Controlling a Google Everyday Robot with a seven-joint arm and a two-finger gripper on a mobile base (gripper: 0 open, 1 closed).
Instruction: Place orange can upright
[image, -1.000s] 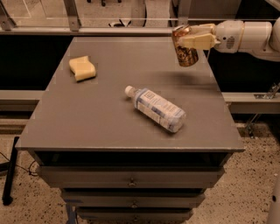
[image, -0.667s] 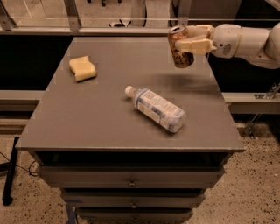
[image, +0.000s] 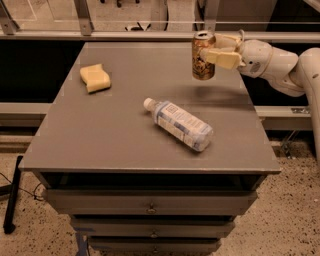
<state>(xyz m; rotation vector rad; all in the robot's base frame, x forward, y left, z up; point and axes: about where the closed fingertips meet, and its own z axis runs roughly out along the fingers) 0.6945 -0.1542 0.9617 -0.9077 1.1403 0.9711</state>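
Camera view, far right of a grey table (image: 115, 135): orange can (image: 202, 57) clamped from its right side in the gripper (image: 214, 50) on a white arm. Upright, silver top up, apparently clear of the surface, with a shadow beneath. Near the middle, lying on its side, a clear water bottle (image: 180, 124), cap toward the far left. At the far left, a yellow sponge (image: 95, 78). Drawers (image: 150, 202) below.
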